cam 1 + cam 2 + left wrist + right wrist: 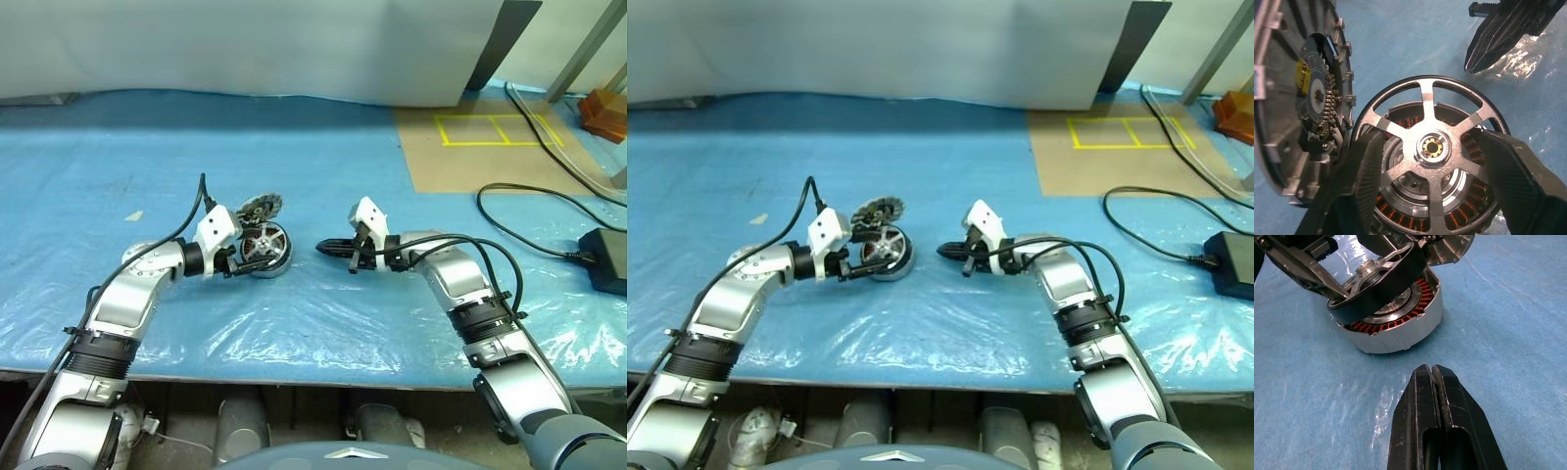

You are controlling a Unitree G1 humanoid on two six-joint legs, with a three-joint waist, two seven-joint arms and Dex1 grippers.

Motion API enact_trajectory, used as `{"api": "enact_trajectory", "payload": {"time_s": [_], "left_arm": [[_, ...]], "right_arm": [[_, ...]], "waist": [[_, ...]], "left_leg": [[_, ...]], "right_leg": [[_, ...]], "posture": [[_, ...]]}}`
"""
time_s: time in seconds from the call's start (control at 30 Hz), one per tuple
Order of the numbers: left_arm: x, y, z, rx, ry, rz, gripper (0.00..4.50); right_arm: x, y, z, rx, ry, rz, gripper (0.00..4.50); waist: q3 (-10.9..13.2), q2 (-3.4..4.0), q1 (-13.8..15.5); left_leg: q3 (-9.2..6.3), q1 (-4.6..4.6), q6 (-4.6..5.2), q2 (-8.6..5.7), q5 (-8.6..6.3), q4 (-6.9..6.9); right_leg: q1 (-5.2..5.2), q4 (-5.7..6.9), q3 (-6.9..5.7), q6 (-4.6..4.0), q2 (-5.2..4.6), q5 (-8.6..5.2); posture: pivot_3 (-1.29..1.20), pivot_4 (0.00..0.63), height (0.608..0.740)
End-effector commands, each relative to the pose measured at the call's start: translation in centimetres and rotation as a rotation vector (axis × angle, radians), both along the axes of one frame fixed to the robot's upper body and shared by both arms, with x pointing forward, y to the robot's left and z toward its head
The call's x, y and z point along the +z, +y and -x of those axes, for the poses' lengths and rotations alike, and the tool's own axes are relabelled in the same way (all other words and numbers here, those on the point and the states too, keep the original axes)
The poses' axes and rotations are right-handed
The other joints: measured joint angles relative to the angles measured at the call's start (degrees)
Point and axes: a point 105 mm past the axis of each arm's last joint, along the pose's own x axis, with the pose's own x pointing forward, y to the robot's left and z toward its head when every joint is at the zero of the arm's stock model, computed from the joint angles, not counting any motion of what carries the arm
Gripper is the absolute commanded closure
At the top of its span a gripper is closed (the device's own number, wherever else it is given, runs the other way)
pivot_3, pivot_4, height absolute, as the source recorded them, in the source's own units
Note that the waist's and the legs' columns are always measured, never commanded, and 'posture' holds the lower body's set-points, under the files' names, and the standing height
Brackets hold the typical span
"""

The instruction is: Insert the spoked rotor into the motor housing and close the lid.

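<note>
The motor housing (1400,328), a short silver can with copper windings inside, sits on the blue sheet. Its lid (261,207) stands open behind it, with the ribbed inner face (1283,98) showing. My left gripper (243,257) is closing on the spoked rotor (1432,147), one finger on each side of its rim. The rotor (1376,279) lies tilted over the housing's mouth, with one edge higher than the other. My right gripper (328,248) is shut and holds nothing. It hangs just to the right of the housing and points at it, a short gap away.
A brown board with yellow tape squares (490,147) lies at the back right. Black cables (519,211) and a black power brick (607,257) lie at the right edge. An orange object (602,113) sits far right. The table's front edge (313,377) runs close below the arms.
</note>
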Motion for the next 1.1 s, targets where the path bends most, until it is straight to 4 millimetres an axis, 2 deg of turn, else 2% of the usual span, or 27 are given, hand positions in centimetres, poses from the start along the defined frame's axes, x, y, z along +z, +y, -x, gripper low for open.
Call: {"api": "enact_trajectory", "payload": {"time_s": [0.03,0.1,0.63,0.83,1.1], "left_arm": [[-1.4,-0.3,0.3,-0.012,0.044,-0.027,2.44],[-1.5,-0.4,0.3,-0.003,0.043,-0.032,2.74],[-1.1,-0.3,0.3,0.001,0.027,-0.012,3.02],[-0.1,0.5,-0.3,0.047,-0.022,0.01,3.03],[2.2,1.6,0.1,0.074,-0.034,0.079,3.03]], "right_arm": [[1.2,0.4,-0.1,0.014,-0.047,-0.015,4.5],[1.2,0.4,-0.2,0.014,-0.047,-0.016,4.5],[1.1,0.3,-0.2,0.005,-0.05,-0.013,4.5],[1.1,0.4,-0.4,0.004,-0.051,-0.012,4.5],[0.7,0.9,-0.2,0.023,-0.043,-0.013,4.5]], "waist": [[0.0,0.01,0.1],[0.0,0.03,0.2],[0.0,0.04,0.5],[0.0,0.05,0.6],[0.0,0.05,0.0]], "left_leg": [[0.0,0.0,0.0,0.0,0.0,0.0],[0.0,0.06,0.0,-0.04,0.0,0.01],[0.01,0.52,0.03,-0.07,0.0,-0.01],[0.02,0.5,0.03,-0.07,0.0,-0.06],[0.02,0.36,0.03,-0.04,0.0,-0.14]], "right_leg": [[0.0,0.0,0.0,0.0,0.0,0.0],[0.07,0.01,0.0,-0.04,-0.05,-0.02],[0.62,-0.14,0.01,-0.17,-0.15,-0.13],[0.62,-0.25,0.0,-0.17,-0.14,-0.13],[0.45,-0.33,0.01,-0.15,-0.07,-0.14]], "posture": [[0.0,0.15,0.74],[0.0,0.15,0.74],[0.0,0.15,0.74],[0.0,0.15,0.74],[0.0,0.15,0.74]]}}
